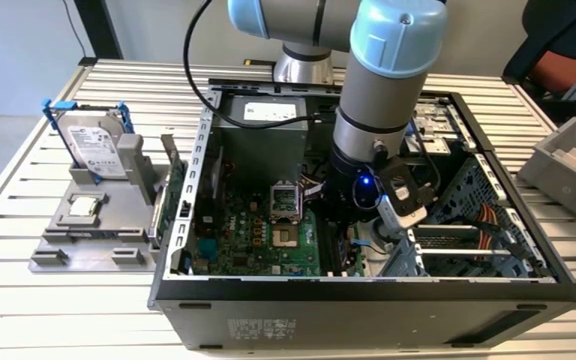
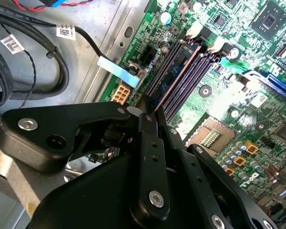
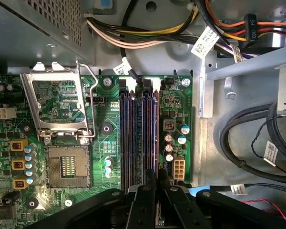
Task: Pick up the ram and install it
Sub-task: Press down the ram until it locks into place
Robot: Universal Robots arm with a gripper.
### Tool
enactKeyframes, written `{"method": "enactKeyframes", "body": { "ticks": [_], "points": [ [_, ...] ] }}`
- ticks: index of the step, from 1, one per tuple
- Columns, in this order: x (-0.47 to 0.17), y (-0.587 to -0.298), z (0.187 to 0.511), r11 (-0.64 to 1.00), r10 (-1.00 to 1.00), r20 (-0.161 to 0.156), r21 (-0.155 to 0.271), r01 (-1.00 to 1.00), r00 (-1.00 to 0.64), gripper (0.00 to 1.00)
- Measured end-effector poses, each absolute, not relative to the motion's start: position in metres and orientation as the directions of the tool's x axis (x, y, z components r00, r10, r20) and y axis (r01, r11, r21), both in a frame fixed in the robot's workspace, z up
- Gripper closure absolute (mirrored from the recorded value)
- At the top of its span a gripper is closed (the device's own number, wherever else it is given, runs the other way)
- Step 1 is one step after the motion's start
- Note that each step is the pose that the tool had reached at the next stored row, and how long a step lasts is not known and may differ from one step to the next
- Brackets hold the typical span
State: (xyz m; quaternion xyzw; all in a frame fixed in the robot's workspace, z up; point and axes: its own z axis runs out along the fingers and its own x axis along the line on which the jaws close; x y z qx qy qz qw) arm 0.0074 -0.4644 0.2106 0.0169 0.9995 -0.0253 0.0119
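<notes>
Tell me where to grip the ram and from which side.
Pinch the ram by its two flat faces near its upper edge, coming down from above the memory slots: it stands on edge, in line with them. The gripper holds it so.

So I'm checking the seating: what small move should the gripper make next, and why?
Probably a short straight push down. The gripper is shut on the ram, which stands edge-on along a memory slot on the motherboard. Whether it is fully seated I cannot tell.
</notes>
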Motion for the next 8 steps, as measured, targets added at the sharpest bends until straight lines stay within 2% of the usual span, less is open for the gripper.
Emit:
{"method": "enactKeyframes", "body": {
  "ticks": [8],
  "points": [
    [0.0074, -0.4644, 0.2069, 0.998, 0.032, -0.025, -0.048, 0.033, -0.999, 1.0]
  ]
}}
